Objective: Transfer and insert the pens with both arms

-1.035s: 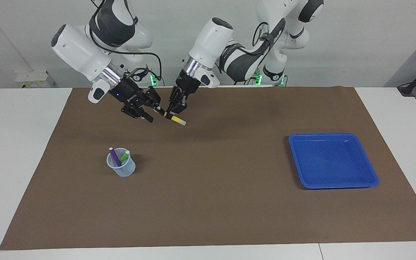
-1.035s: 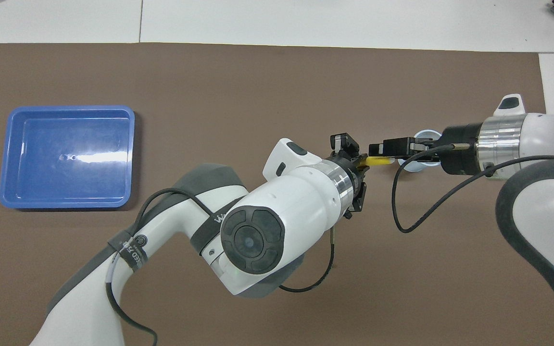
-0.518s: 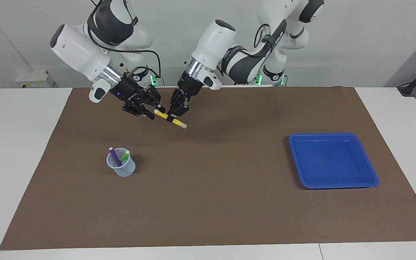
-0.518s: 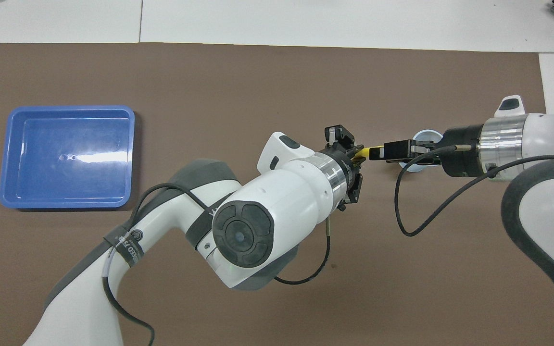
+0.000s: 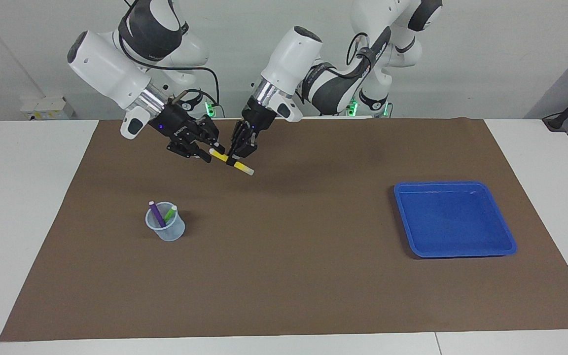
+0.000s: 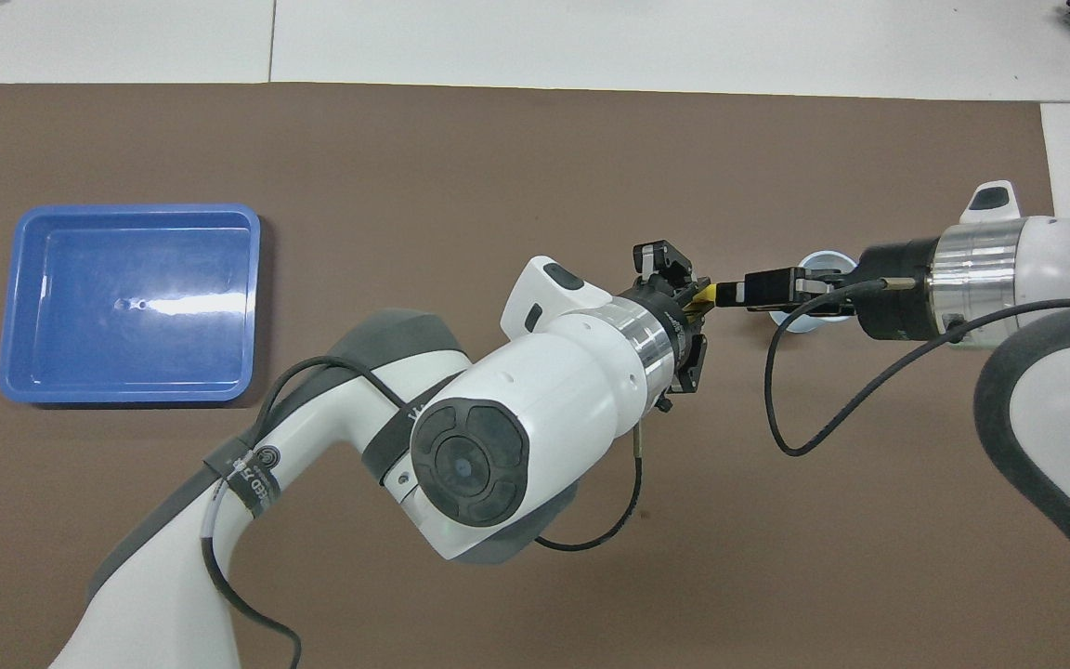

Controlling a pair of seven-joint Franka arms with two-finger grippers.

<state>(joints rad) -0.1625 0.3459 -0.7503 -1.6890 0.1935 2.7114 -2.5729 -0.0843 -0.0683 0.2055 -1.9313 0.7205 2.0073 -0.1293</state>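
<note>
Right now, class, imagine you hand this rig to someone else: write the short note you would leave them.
Left gripper: shut on the yellow pen, held in the air over the brown mat.
Right gripper: at the same pen's other end; whether it grips yet is not clear.
Cup: stands on the mat toward the right arm's end, holding the purple pen and the green pen.
Blue tray: toward the left arm's end, no pens in it.
Done: two pens are in the cup.
Left: finish the handover, then put the yellow pen in the cup.
</note>
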